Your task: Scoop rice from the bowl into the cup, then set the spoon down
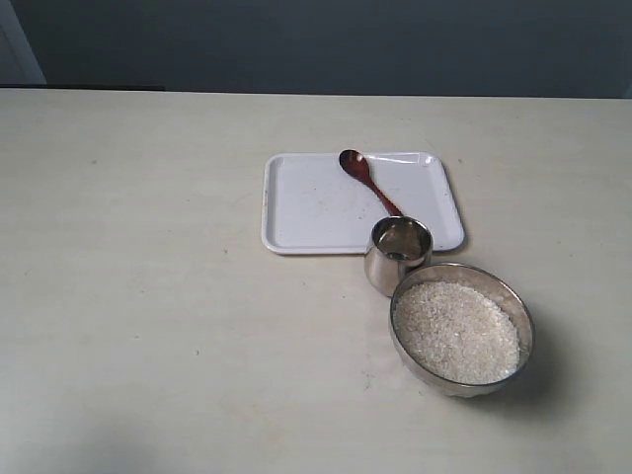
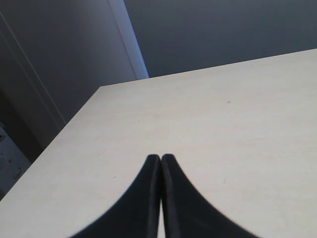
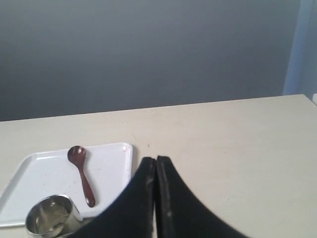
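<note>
Pale table (image 1: 148, 296): white tray (image 1: 296, 197) bearing spoon (image 1: 367, 180); cup (image 1: 398, 255) at tray's front edge, contents unclear; bowl (image 1: 444, 381) just beside it, full of rice (image 1: 456, 331). Left gripper (image 2: 161, 158), right gripper (image 3: 156, 161): both closed, empty. Scooping apparently over.

A white tray (image 1: 306, 202) with rounded corners and a low raised rim lies flat on the desk (image 1: 148, 326), a little right of centre in the upper middle of the exterior view. A few faint specks mark its floor. The desk is pale cream with a light grain and fills most of that frame; its lower left corner is dimmer. A dark grey-blue wall (image 1: 326, 44) runs across the top, with a paler strip (image 1: 15, 49) in the upper left corner. The left wrist view shows a bare desk corner.
</note>
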